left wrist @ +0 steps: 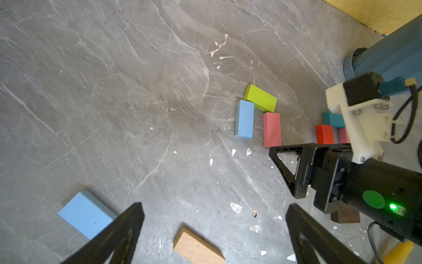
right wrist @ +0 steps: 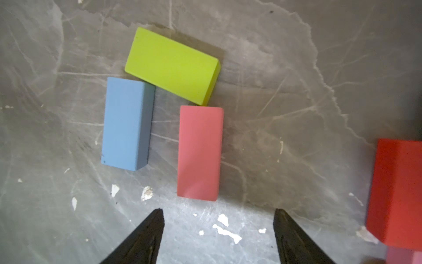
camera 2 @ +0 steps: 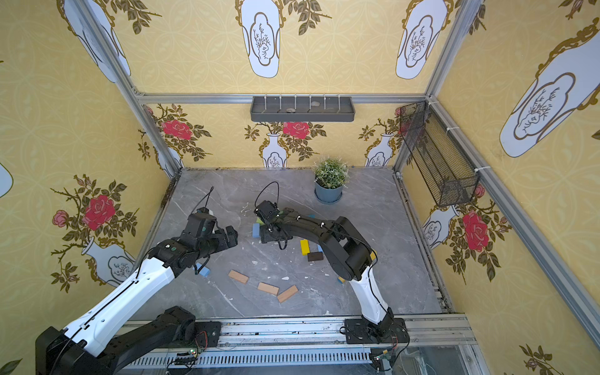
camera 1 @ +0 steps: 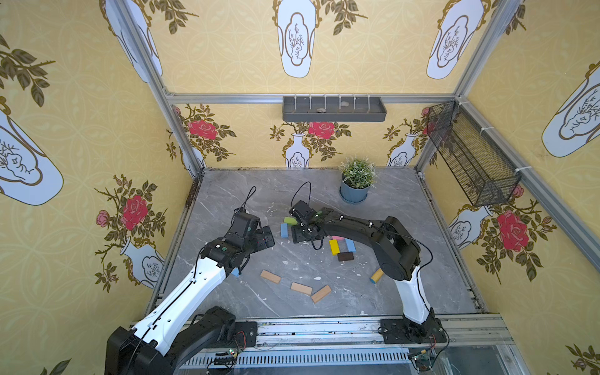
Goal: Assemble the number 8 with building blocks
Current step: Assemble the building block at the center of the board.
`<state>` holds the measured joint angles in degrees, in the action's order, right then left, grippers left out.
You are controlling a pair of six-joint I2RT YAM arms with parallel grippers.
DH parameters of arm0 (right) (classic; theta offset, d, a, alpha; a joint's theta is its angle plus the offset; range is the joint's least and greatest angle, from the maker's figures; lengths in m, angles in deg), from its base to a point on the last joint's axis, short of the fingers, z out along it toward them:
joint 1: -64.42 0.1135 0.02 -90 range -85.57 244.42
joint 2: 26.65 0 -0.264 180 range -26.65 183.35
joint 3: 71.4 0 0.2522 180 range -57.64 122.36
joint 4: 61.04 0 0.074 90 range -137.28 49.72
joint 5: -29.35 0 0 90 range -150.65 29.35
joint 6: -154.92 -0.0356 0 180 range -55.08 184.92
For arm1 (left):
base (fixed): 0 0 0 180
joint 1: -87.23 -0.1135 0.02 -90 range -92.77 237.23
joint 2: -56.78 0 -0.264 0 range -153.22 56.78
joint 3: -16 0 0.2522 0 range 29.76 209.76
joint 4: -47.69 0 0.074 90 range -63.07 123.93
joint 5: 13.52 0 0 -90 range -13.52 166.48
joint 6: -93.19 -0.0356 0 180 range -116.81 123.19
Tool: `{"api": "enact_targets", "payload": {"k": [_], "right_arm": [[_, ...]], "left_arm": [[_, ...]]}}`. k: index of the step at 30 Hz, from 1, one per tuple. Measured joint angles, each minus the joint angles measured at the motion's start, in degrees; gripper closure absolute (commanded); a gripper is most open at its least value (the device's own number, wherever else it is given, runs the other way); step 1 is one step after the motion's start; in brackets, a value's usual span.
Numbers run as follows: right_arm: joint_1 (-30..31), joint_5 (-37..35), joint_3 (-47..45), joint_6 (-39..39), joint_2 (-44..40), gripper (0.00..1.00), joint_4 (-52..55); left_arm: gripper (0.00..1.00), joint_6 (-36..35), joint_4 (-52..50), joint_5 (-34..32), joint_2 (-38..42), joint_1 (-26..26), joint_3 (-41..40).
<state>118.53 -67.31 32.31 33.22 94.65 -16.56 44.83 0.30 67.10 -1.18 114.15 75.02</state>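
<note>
A potted plant (camera 1: 357, 177) is set upper centre on the desk (camera 1: 227, 201); a yellow cylinder (camera 1: 377, 275) is laid lower right.

Red block (right wrist: 397, 192) cut off at view's edge, beside right jaws. Brown block (left wrist: 346, 217) partly hidden behind right arm (left wrist: 376, 182). Tan block (left wrist: 196, 248), between left jaws, clipped by edge. Teal block (left wrist: 333, 118) partly covered too.

Lime-green flat wooden block (right wrist: 171, 66); light-blue flat block (right wrist: 126, 123); pink flat block (right wrist: 199, 153); red block (right wrist: 397, 192); grey white-veined stone tabletop (right wrist: 296, 68).
</note>
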Motion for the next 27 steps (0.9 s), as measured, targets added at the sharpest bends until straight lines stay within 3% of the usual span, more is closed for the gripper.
{"api": "enact_targets", "payload": {"k": [11, 27], "right_arm": [[0.46, -4.04, 0.59, 1.20, 0.70, 0.20, 2.40], [0.46, -4.31, 1.84, 1.36, 3.21, 0.20, 2.49]], "left_arm": [[0.00, 0.00, 0.11, 0.00, -0.39, 0.00, -0.07], [0.00, -0.04, 0.15, 0.00, -0.79, 0.00, -0.11]]}}
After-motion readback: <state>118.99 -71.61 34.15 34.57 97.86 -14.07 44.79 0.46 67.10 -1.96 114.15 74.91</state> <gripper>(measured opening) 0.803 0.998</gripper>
